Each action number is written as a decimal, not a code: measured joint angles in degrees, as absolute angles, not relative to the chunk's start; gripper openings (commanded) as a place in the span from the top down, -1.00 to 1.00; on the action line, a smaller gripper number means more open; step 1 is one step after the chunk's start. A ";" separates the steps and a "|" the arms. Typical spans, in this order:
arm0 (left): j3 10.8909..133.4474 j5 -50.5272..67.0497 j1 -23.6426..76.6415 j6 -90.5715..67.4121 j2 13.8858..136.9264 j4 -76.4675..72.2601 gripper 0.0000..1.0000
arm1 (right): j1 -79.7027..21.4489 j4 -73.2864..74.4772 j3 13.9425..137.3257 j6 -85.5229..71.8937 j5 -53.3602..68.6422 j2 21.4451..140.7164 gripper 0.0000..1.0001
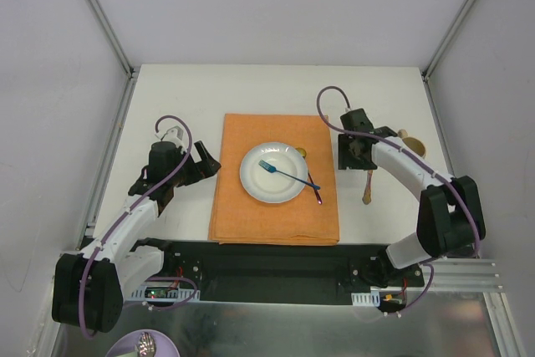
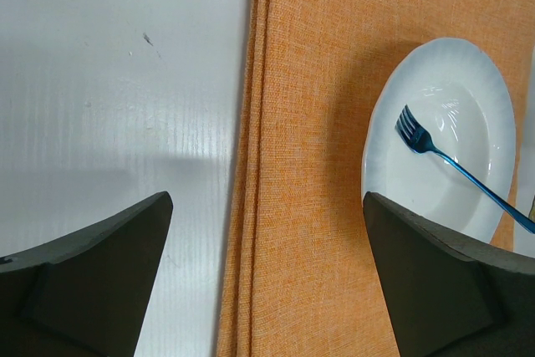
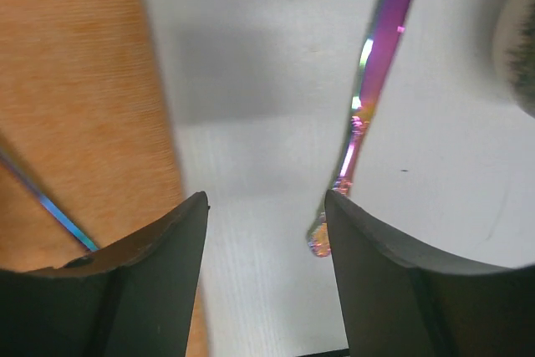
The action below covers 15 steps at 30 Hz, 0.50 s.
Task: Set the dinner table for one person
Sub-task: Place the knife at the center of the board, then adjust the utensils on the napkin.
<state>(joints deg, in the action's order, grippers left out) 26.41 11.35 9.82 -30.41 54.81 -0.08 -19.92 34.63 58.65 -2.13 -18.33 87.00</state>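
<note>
— How far along is the setting?

— The white table [image 1: 276,89] fills the middle of the top view, ahead of both arm bases, with an orange placemat [image 1: 251,215] at its centre. A white plate [image 1: 252,187] sits on the mat. A blue fork [image 1: 283,173] lies slantwise across it, tines on the plate and handle running off toward the mat's right edge.

— And the arms?

— The right pincer [image 3: 266,206] hangs over bare table just right of the mat, its jaws parted and empty. An iridescent utensil [image 3: 378,73] lies flat on the table there, its near end just beside the inner face of one finger, not pinched. It looks like a knife. A wooden cup [image 1: 414,146] stands farther right, partly behind the arm. The left pincer [image 2: 266,206] hovers over the mat's left edge, spread wide and holding nothing.

— So which step is this?

— Probably laying cutlery on the plate's right side, with that utensil as the piece in play. The fork looks unfinished too, since it lies on the plate rather than beside it.

— What does the next move call for?

— To shift the utensil, the right pincer must straddle its thin handle squarely and go low. A flat, glossy handle on a smooth table offers little to bite. Otherwise the fork wants lifting by its handle, clear of the plate's rim.
</note>
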 measured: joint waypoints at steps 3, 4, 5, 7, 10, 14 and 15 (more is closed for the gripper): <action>26.41 11.35 9.82 -30.41 54.78 -0.08 -0.99 | -22.65 32.99 58.65 -1.91 -13.80 84.95 -0.22; 26.41 11.35 9.82 -30.41 54.78 -0.08 -0.99 | -23.40 32.23 58.65 -1.93 -12.03 84.75 -0.22; 26.39 11.35 9.82 -30.41 54.78 -0.08 -0.99 | -24.03 31.48 58.65 -1.98 -10.26 84.73 -0.22; 26.41 11.35 9.82 -30.41 54.81 -0.08 -0.99 | -25.08 29.98 58.50 -2.13 -7.29 85.23 -0.22; 26.39 11.35 9.82 -30.41 54.78 -0.08 -0.99 | -26.89 27.49 58.43 -2.46 -3.70 87.29 -0.22; 26.39 11.35 9.82 -30.39 54.78 -0.08 -0.99 | -29.39 24.32 58.43 -2.98 -0.14 91.07 -0.22; 26.39 11.35 9.82 -30.39 54.78 -0.08 -0.99 | -29.91 23.68 58.43 -3.09 0.60 91.79 -0.22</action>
<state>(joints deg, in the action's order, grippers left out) 26.39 11.35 9.82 -30.39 54.78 -0.08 -29.91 23.68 58.43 -3.09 0.60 91.79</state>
